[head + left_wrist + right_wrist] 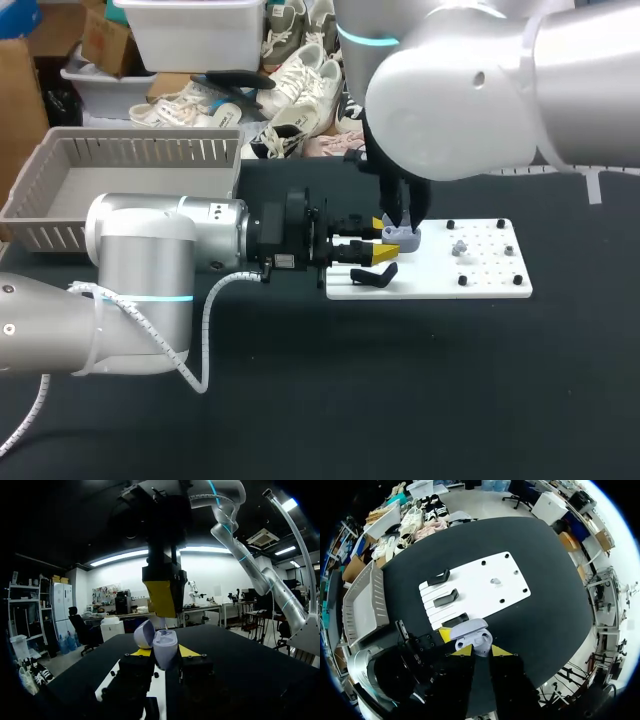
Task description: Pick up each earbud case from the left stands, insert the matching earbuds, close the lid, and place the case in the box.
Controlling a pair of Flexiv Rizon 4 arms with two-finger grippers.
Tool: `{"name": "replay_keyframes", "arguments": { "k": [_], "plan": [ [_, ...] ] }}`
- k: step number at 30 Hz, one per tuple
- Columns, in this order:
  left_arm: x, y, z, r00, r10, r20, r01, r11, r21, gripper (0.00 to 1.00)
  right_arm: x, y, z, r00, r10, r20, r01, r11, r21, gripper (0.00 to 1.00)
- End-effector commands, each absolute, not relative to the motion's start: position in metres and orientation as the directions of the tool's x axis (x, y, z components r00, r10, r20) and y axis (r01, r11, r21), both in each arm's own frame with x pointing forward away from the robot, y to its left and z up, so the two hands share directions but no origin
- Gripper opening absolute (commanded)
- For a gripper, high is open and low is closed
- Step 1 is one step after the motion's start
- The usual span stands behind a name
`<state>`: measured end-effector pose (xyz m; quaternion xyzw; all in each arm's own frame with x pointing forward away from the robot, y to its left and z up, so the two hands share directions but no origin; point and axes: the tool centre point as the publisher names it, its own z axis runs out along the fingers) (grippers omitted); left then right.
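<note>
Our left gripper (165, 652) clamps the open case (472, 635) steady beneath our right gripper (477, 651), which holds a small item, for loading.

From the case (403, 238), bare table (400, 400) stretched at six o'clock. The left arm (150, 260) barred nine, the right arm (450, 90) twelve; small pegs (462, 281) studded the white board (440, 290) toward three.
</note>
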<state>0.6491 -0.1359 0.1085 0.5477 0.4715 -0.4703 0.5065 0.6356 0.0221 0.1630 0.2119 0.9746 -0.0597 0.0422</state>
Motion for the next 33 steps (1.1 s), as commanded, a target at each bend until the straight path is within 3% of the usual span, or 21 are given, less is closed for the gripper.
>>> {"name": "replay_keyframes", "arguments": {
  "k": [1,33],
  "plan": [
    [0.648,-0.136,0.108,0.114,0.039,-0.993,0.993,-0.038,0.113,0.0,0.636,0.024,0.164,-0.906,0.411,-0.101,0.42,0.901,-0.105,0.0],
    [0.648,-0.136,0.108,0.114,0.039,-0.993,0.993,-0.038,0.113,0.0,0.637,0.021,0.151,-0.904,0.421,-0.072,0.427,0.898,-0.109,0.0]
  ]
}}
